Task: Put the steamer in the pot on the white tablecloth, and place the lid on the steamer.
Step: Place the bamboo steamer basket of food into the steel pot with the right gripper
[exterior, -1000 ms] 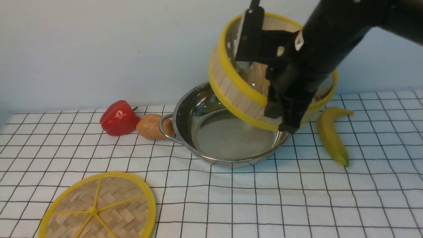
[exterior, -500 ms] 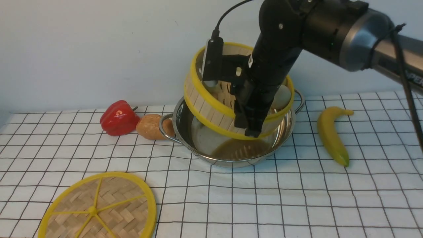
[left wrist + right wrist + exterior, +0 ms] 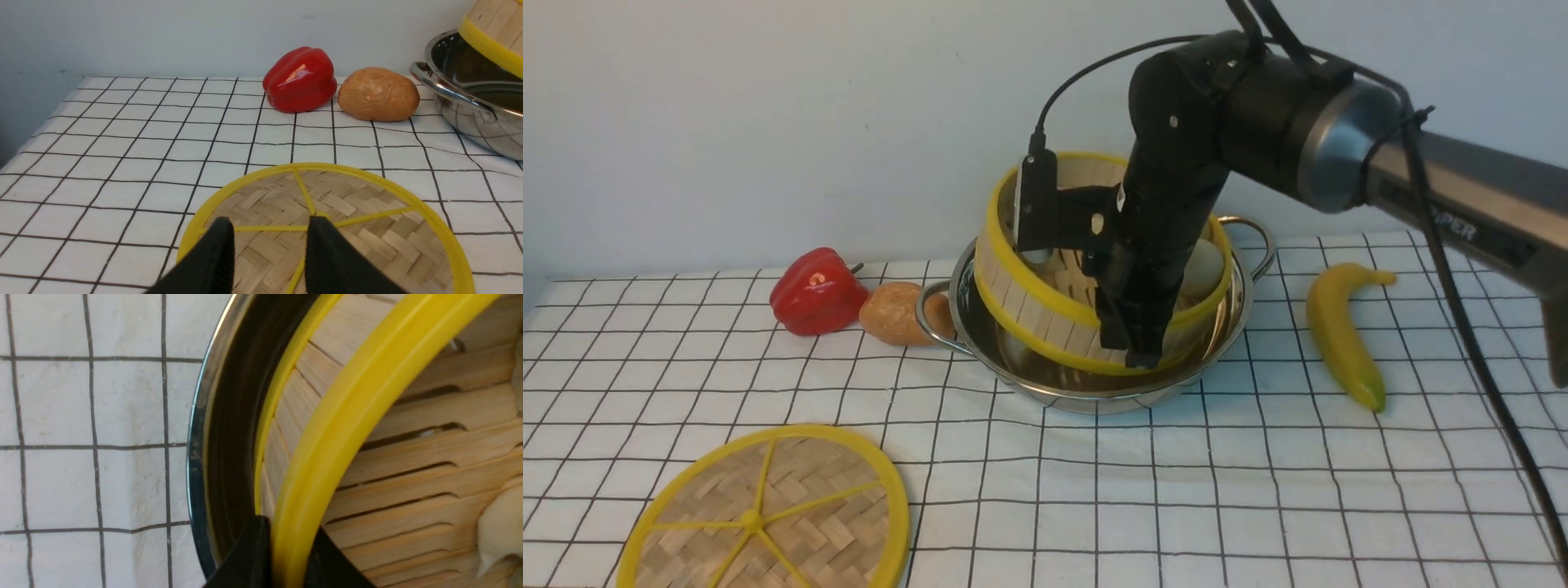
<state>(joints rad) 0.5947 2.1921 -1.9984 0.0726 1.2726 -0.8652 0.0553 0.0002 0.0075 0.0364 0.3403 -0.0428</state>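
Steamer (image 3: 1045, 318): centre of the frame, tilted, lower edge down inside the pot (image 3: 1094, 396); a pale bun (image 3: 1205, 265) shows inside it.
Pot: centre, on the white tablecloth (image 3: 1217, 490).
Right gripper (image 3: 1139, 355): clamped on the steamer's near yellow rim.
Lid (image 3: 768, 514): lower left, flat on the tablecloth, well apart from the pot.
Left gripper (image 3: 269, 245): jaws parted above the lid, holding nothing.
Red pepper (image 3: 817, 291), potato (image 3: 894, 313): left of the pot.
Banana (image 3: 1343, 335): right of the pot.

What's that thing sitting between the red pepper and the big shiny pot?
A brown potato lies there, close beside the red pepper and by the handle of the pot. The front and left wrist views both show it.
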